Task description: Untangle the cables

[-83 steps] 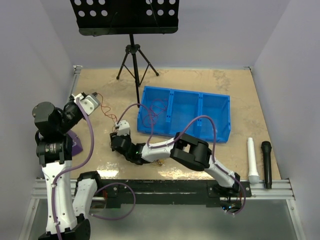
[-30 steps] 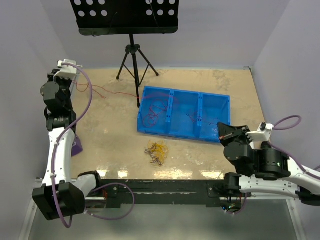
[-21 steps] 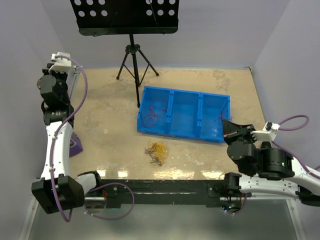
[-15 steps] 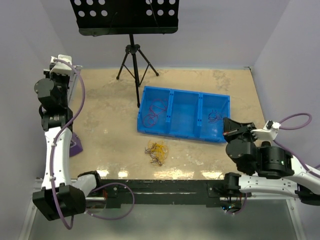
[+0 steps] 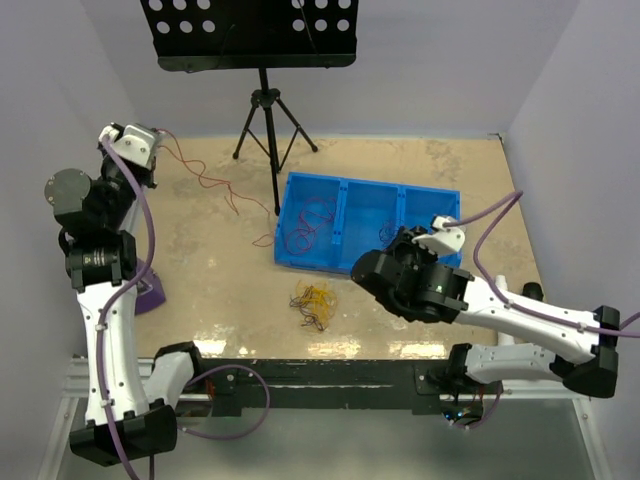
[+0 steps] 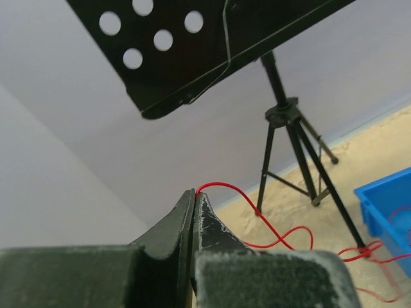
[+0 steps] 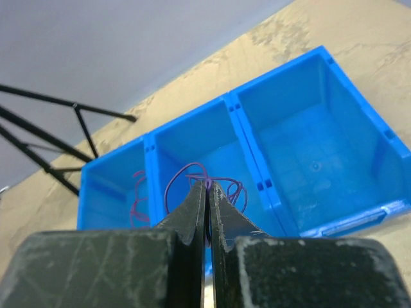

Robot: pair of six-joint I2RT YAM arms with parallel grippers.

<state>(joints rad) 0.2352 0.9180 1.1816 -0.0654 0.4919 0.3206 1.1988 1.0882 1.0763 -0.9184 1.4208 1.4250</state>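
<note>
1. Compared with half a second ago, the right arm's big elbow has swung from the right side of the table (image 5: 200, 270) in toward the middle. The left gripper (image 5: 140, 145) has shifted only a little, high at the far left corner.
2. Seen from its wrist, the left gripper (image 6: 194, 196) has its fingers pressed together, and they pinch a thin red wire (image 6: 221, 185) at the very tips.
3. From there the red wire arcs up and then drops in loose waves. It passes just beside the foot of the music stand (image 5: 250, 35) and runs to the left end of the blue bin (image 5: 375, 185).
4. More red loops lie inside the left compartment of this bin.
5. The right gripper (image 5: 445, 225) hangs over the right part of the bin.
6. In its wrist view the right gripper (image 7: 207, 187) is also closed tight, with no gap between the fingers. It pinches a looped wire (image 7: 186, 172), very thin and dark, almost purple against the blue.
7. The loops of this wire stand around the fingertips and show in front of the middle compartment. I cannot tell if they touch the floor of the bin (image 7: 350, 218).
8. A small yellow and orange tangle (image 5: 314, 303) lies on the table just in front of the bin, apart from both grippers.
</note>
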